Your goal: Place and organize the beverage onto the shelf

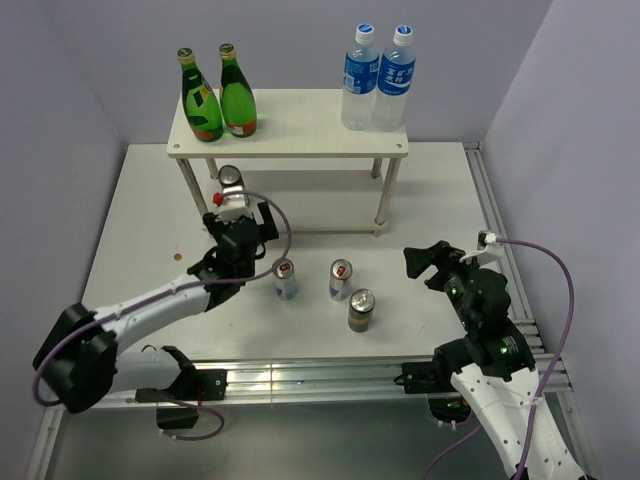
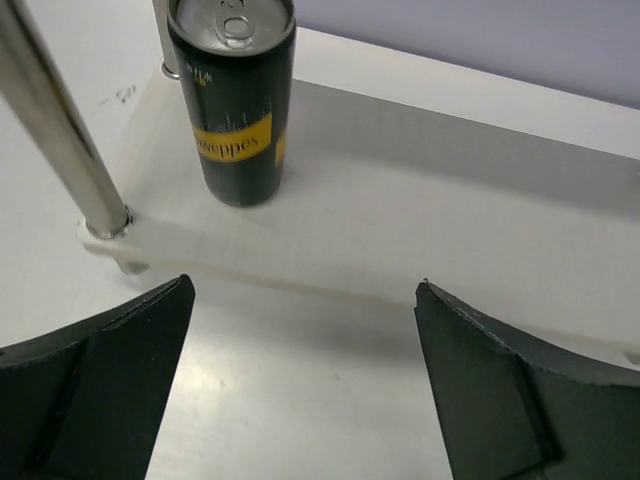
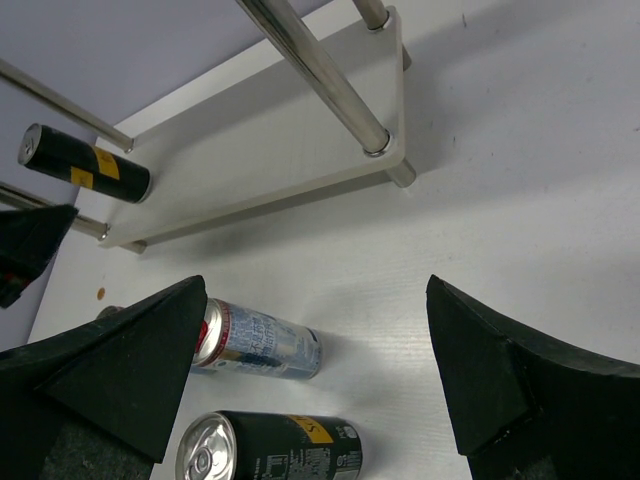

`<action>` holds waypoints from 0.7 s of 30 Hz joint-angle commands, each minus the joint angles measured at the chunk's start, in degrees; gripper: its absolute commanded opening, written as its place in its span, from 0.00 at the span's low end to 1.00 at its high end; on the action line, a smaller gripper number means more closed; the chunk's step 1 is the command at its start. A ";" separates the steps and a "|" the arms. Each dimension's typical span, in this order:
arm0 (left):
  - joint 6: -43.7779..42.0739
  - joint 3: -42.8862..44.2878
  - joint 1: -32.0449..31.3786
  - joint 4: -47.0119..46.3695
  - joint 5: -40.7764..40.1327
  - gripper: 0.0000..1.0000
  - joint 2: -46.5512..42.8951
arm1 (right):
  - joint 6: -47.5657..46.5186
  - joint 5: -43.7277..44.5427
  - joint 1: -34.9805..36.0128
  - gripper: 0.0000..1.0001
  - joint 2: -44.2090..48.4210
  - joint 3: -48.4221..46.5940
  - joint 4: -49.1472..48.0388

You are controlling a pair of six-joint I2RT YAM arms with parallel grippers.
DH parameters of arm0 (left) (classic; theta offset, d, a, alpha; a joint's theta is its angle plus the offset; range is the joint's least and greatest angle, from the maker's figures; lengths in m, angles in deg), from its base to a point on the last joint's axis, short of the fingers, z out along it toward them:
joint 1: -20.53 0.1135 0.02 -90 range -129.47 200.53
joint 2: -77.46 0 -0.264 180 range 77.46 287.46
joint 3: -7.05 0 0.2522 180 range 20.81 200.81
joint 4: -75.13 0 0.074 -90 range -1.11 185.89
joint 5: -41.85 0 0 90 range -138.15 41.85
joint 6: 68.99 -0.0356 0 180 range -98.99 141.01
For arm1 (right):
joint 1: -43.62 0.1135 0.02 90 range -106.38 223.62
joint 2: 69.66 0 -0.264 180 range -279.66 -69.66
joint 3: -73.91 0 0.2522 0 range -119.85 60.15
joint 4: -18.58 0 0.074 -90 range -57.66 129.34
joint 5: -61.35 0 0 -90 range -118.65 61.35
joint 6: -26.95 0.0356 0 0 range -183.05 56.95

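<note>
The shelf stands at the back, and two green glass bottles stand on the left of its top board. One dark can stands on the lower board; it also shows in the left wrist view. My left gripper is open and empty, just in front of that can and apart from it. Two silver cans and a second dark can stand on the table. My right gripper is open and empty, to the right of them.
Two clear water bottles with blue labels stand on the right of the top board. A metal shelf leg rises left of the shelved can. The table's metal rail runs along the right side.
</note>
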 commanded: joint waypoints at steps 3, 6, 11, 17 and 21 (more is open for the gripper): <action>11.18 -2.79 -11.61 14.44 -11.95 0.99 -11.96 | -0.23 1.27 0.61 0.98 -0.03 0.29 -1.96; 14.08 -3.32 -16.54 21.23 -10.65 0.99 -17.24 | -0.14 1.53 0.52 0.98 -0.29 0.29 -1.87; 21.53 -5.60 -28.55 27.02 -12.39 0.99 -23.31 | 0.12 2.59 0.52 0.98 0.41 0.38 -1.69; 30.67 -6.22 -40.87 33.09 -17.49 0.99 -19.02 | 0.21 2.68 0.61 0.98 0.23 0.29 -1.61; 39.22 -5.25 -43.62 38.81 -20.13 0.99 -11.38 | 0.12 2.59 0.52 0.98 0.06 0.20 -1.52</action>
